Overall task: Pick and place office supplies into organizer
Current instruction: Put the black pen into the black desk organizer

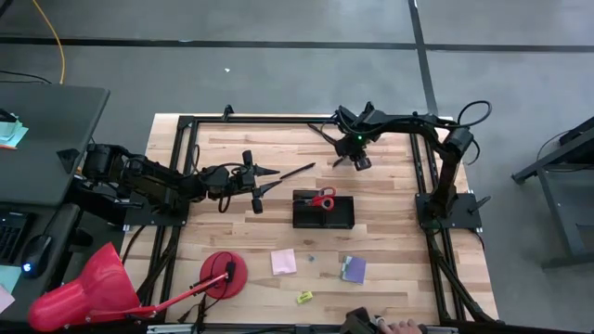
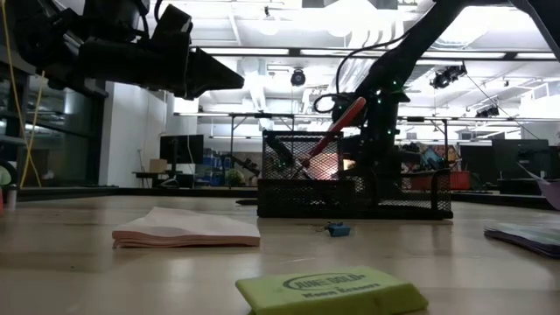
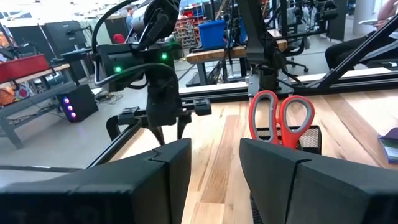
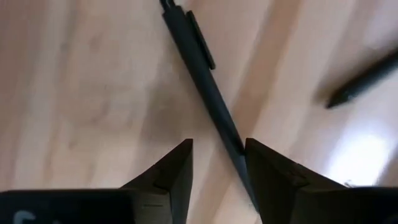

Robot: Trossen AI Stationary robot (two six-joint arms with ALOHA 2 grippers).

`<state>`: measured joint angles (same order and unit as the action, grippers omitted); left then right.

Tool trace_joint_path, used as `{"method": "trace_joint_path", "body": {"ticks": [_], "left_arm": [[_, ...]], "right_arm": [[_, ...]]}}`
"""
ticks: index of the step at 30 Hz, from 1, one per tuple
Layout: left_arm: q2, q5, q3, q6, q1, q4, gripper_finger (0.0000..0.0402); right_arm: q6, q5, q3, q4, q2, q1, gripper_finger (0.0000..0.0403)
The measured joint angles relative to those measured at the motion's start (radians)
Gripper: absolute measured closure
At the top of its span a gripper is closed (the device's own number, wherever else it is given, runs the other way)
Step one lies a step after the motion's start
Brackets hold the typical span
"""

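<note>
Pen (image 4: 205, 81) runs hidden behind the right finger.

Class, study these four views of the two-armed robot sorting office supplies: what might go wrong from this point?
1. The right tool hangs over a dark pen that lies at a slant and off-centre between its fingers; closing may flick it away.
2. A second pen lies close by and may get knocked.
3. The scissors stand handles-up in the organizer; a pen dropped there may catch on them.
</note>
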<state>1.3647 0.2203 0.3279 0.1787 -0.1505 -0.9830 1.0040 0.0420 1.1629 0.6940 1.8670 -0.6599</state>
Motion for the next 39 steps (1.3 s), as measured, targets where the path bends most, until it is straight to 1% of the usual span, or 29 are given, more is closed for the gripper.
{"method": "trace_joint_path", "body": {"ticks": [2, 7, 12, 17, 22, 24, 27, 29, 33, 36, 39], "left_arm": [[0.000, 0.000, 0.000, 0.000, 0.000, 0.001, 0.0273], [0.000, 0.000, 0.000, 0.000, 0.000, 0.003, 0.0273], [0.000, 0.000, 0.000, 0.000, 0.000, 0.003, 0.0273], [0.000, 0.000, 0.000, -0.001, 0.000, 0.003, 0.0273], [0.000, 0.000, 0.000, -0.001, 0.000, 0.003, 0.0273], [0.000, 0.000, 0.000, -0.001, 0.000, 0.003, 0.0273], [0.000, 0.000, 0.000, -0.001, 0.000, 0.003, 0.0273], [0.000, 0.000, 0.000, -0.001, 0.000, 0.002, 0.0273], [0.000, 0.000, 0.000, -0.001, 0.000, 0.004, 0.0273], [0.000, 0.000, 0.000, -0.002, 0.000, 0.007, 0.0273], [0.000, 0.000, 0.000, -0.002, 0.000, 0.011, 0.0273]], "right_arm": [[0.016, 0.019, 0.000, 0.027, 0.000, 0.002, 0.0276], [0.008, 0.027, -0.001, -0.003, 0.001, 0.007, 0.0300], [-0.008, 0.066, 0.002, -0.013, 0.031, 0.010, 0.0323], [0.000, 0.060, 0.012, 0.005, 0.093, 0.014, 0.0331], [-0.029, 0.072, 0.012, 0.005, 0.090, 0.012, 0.0338], [-0.054, 0.083, 0.011, 0.009, 0.075, 0.012, 0.0350], [-0.115, 0.080, 0.024, 0.013, 0.048, 0.014, 0.0380], [-0.125, 0.082, 0.026, 0.013, 0.038, 0.015, 0.0393], [-0.199, 0.106, 0.031, -0.044, 0.029, 0.015, 0.0389], [-0.203, 0.144, 0.031, -0.042, 0.029, 0.015, 0.0397], [-0.227, 0.135, 0.031, -0.049, 0.028, 0.015, 0.0396]]}}
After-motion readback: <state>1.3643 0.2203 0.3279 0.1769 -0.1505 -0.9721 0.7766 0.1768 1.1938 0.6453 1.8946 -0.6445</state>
